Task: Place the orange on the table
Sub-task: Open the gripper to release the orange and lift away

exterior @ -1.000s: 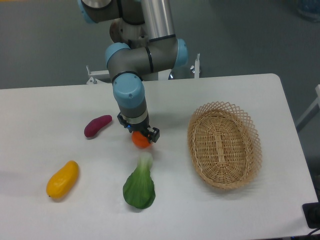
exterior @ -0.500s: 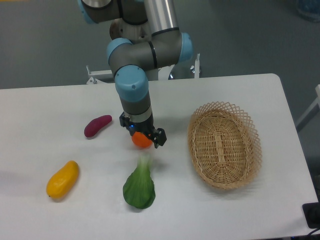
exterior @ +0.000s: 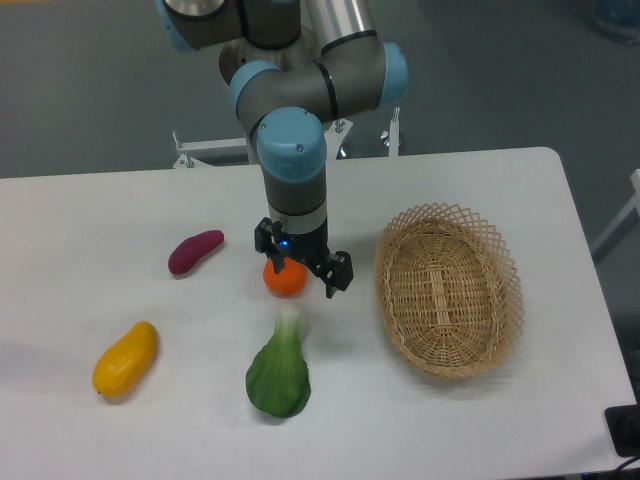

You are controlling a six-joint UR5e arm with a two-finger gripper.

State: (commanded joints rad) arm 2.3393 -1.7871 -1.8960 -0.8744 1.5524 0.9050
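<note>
The orange (exterior: 285,280) sat on the surface (exterior: 450,430) at frame centre; the hand (exterior: 303,262) stood spread, empty; next, lifting clear.

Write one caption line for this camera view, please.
Gripper open beside orange on the table, basket nearby.

- Reaching down from the upper centre of the view, grey tube links and light-blue joint caps stacked above the wrist.
- Pointing the wrist straight down over the worktop (exterior: 80,210), blue status light glowing on its face.
- Holding the hand (exterior: 303,262) low, black fingers (exterior: 339,273) spread apart, one at the left and one at the lower right.
</note>
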